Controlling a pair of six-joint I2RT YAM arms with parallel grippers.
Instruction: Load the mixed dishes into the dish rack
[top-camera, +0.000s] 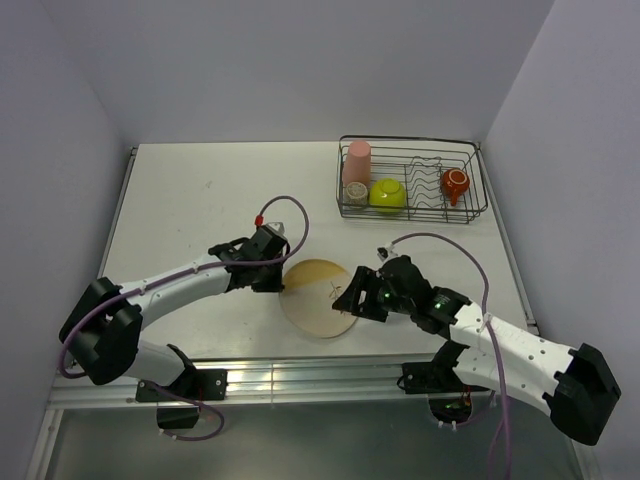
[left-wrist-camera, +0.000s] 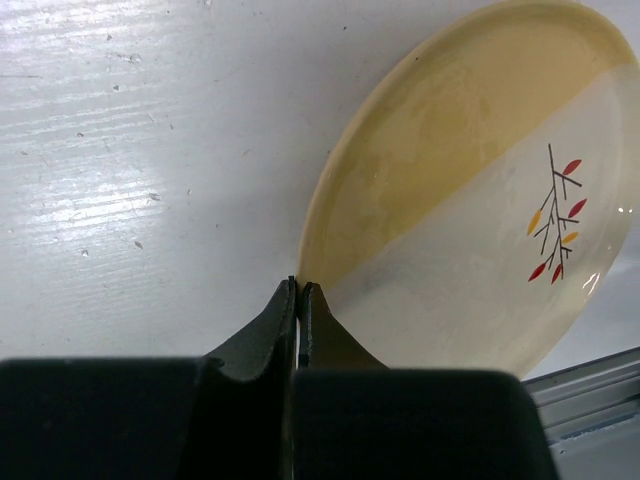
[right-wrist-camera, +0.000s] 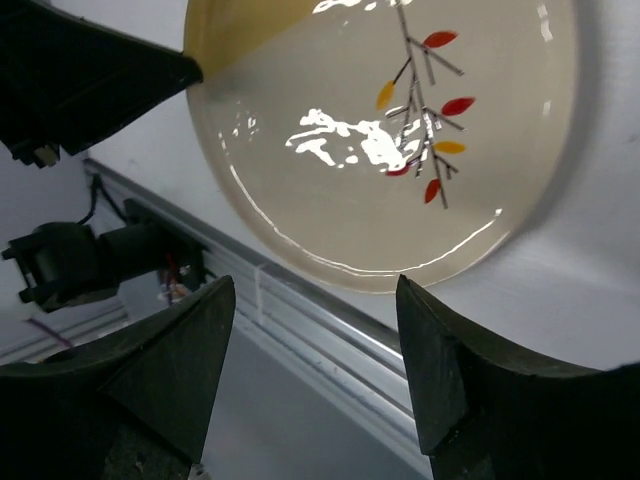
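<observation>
The large pale-yellow plate (top-camera: 318, 298) with the twig motif is held above the white table near its front edge; it also shows in the left wrist view (left-wrist-camera: 470, 200) and the right wrist view (right-wrist-camera: 380, 130). My left gripper (top-camera: 277, 284) is shut on the plate's left rim. My right gripper (top-camera: 343, 300) is open and empty at the plate's right side, its jaws (right-wrist-camera: 312, 285) apart in front of the near rim. The dish rack (top-camera: 480, 192) at the back right holds the pink tumbler (top-camera: 356, 162), beige cup (top-camera: 356, 193), lime-green bowl (top-camera: 388, 194) and orange mug (top-camera: 455, 184).
An aluminium rail (top-camera: 300, 375) runs along the table's front edge, just below the plate; it also shows in the right wrist view (right-wrist-camera: 330, 340). Grey walls close in the table on the left, back and right. The rack's wavy slot wires (top-camera: 425, 180) stand between bowl and mug.
</observation>
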